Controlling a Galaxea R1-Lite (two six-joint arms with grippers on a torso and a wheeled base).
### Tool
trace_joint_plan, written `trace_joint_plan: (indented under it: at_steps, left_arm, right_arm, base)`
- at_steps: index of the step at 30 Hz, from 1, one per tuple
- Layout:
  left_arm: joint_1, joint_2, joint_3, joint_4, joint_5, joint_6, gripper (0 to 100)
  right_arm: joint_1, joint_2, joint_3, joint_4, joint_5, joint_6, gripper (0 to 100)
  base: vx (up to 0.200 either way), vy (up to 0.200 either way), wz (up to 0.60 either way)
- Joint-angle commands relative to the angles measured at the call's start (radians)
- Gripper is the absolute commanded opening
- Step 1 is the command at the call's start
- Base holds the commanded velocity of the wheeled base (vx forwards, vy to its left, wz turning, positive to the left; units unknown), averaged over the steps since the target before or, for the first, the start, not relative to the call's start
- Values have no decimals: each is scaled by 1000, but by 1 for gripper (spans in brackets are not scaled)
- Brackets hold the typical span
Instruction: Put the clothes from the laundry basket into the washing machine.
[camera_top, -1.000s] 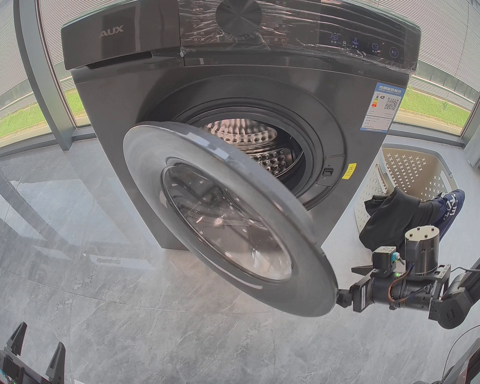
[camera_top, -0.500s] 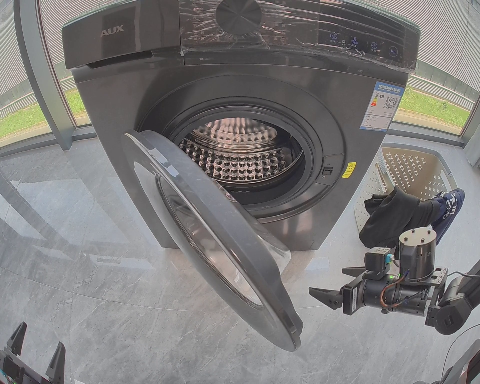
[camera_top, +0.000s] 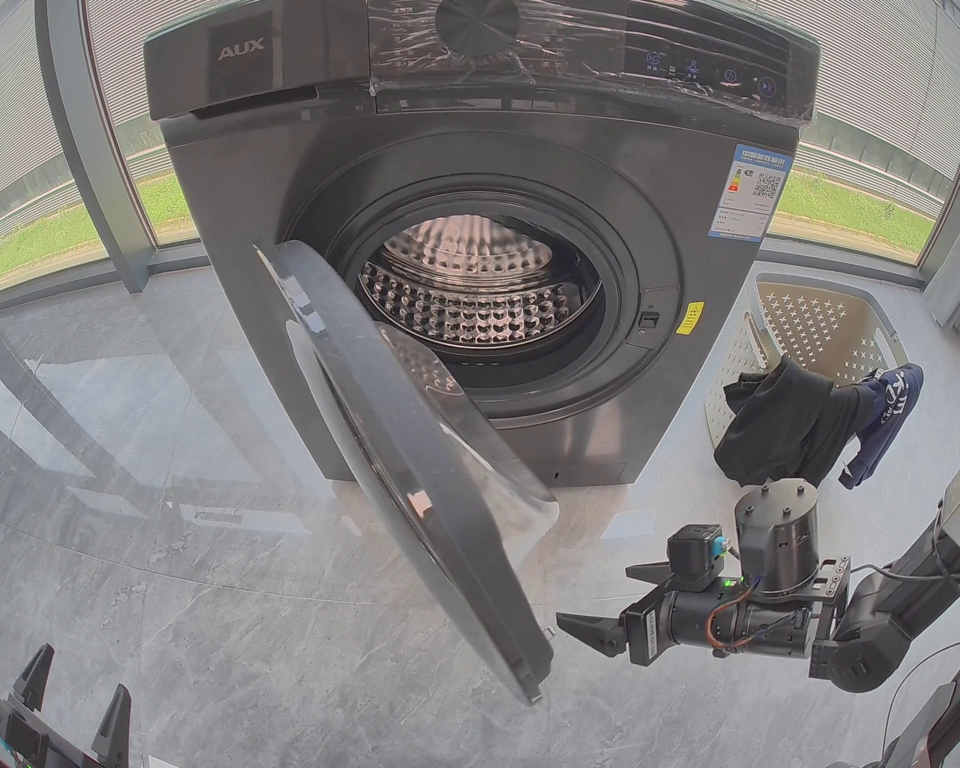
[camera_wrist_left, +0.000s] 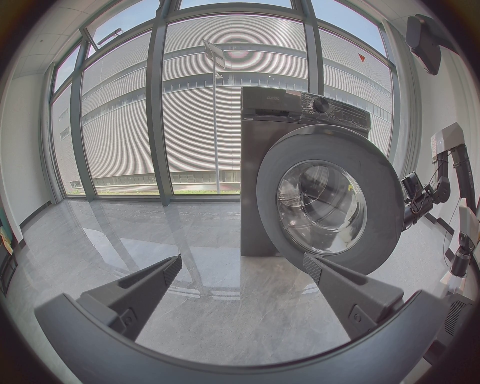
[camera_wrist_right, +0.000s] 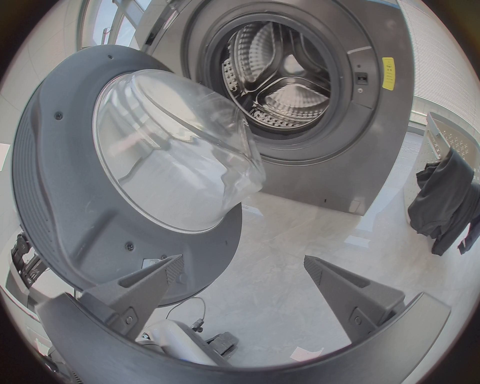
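I have the right gripper (camera_top: 615, 605) released and empty, fingers spread just beside the free edge of the open door (camera_top: 400, 440). Ahead of it, past the door, is the drum (camera_top: 470, 280). The clothes (camera_top: 790, 420) drape over the basket (camera_top: 830, 320) rim, off to its side by the washer (camera_top: 560, 150). The left gripper (camera_top: 78, 690) is also released, well apart from the door.

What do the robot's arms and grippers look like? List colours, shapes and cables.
The right gripper has black wedge-shaped fingers on a black cylindrical wrist. A grey metal cylinder stands on it beside a small black box with a teal plug, and orange cables loop along it. The left gripper has the same black tapered fingers on a curved dark grey bracket.
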Motion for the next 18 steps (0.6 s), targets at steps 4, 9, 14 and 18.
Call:
trace_joint_plan:
  at_steps: [4,9,14,18]
  left_arm:
    - [0,-13,18,0,0,0,100]
    - [0,-13,18,0,0,0,100]
    - [0,-13,18,0,0,0,100]
    - [0,-13,18,0,0,0,100]
  right_arm:
    - [-3,14,-41,-8,-11,13,100]
    - [-80,78,-159,-4,-65,12,100]
    - [-144,178,-285,-5,-68,12,100]
    - [-146,212,-339,4,-68,10,100]
  base:
    - [0,0,0]
    - [0,0,0]
    - [0,0,0]
    - [0,0,0]
